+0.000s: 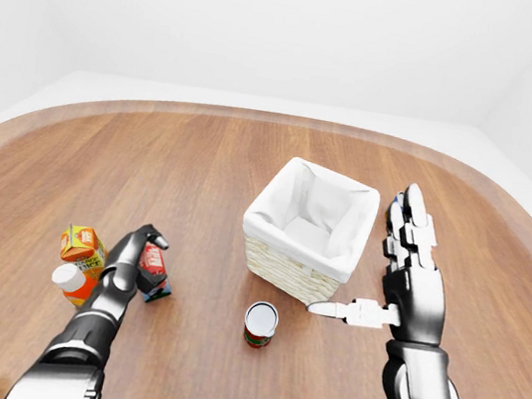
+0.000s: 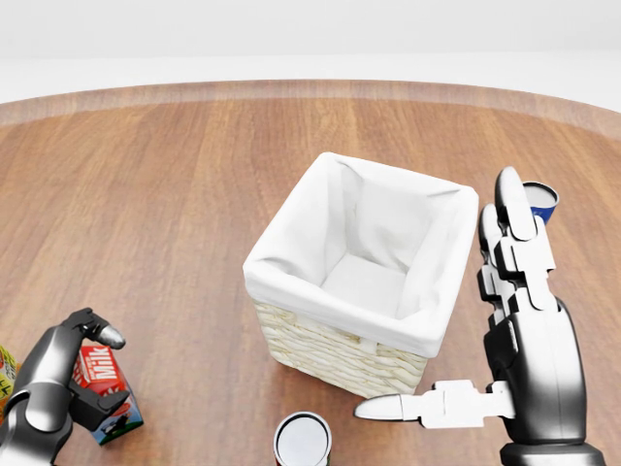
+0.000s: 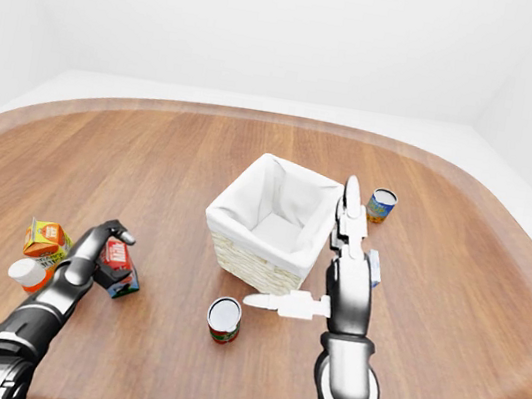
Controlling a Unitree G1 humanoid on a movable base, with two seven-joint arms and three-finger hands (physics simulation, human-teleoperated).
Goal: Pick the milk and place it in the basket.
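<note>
Plainly, nearer hand: left hand [image 2: 60, 383], fingers curled around the milk [image 2: 105, 388], not visibly clamped.
Right hand [image 2: 514, 320]: spread flat, beside basket [image 2: 291, 335].
Basket from milk: right, well apart.

Red milk carton [image 2: 105, 381] with white lettering (blue base), pale woven basket [image 2: 330, 351] lined white, brown wood-grain bench [image 2: 175, 194], orange juice carton [image 1: 82, 245], dark metallic left hand [image 2: 60, 379]

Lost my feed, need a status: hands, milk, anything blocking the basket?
Left hand closed round milk, carton on table. Right hand open, empty, right of basket. Basket empty; can below it, path clear.
</note>
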